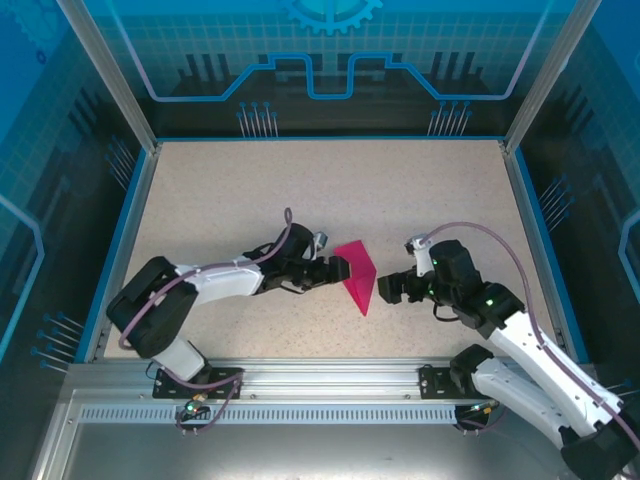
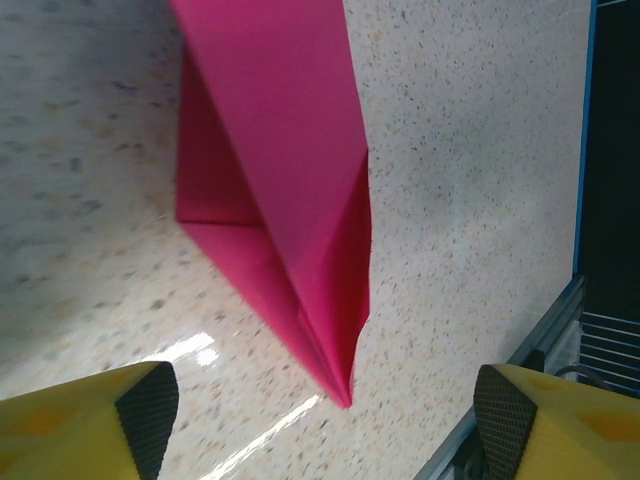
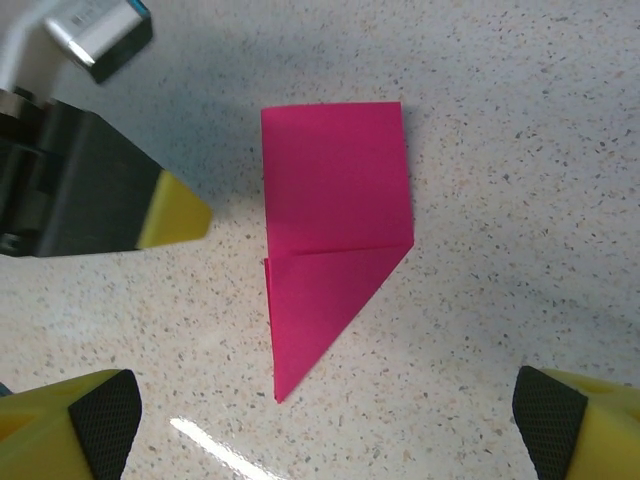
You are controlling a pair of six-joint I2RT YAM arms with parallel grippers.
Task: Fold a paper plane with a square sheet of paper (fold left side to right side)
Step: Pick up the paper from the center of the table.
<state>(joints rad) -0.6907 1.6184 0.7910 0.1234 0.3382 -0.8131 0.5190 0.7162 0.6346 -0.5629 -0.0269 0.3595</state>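
Both my left gripper [image 2: 325, 425] and right gripper [image 3: 325, 430] stand wide, gripping nothing. Between them, folded magenta-pink paper [image 1: 358, 278] lies on speckled beige tabletop [image 1: 330, 185], blue walls [image 1: 420, 50] around.

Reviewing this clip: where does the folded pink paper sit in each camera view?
Top external: the pink paper lies midway across the table, tip toward the near edge.
Left wrist: the paper is upper centre, tip pointing down.
Right wrist: the paper is central, tip pointing down-left.
Shared landmark: the left gripper, just left of the paper from above; its yellow finger is left of the paper in the right wrist view.
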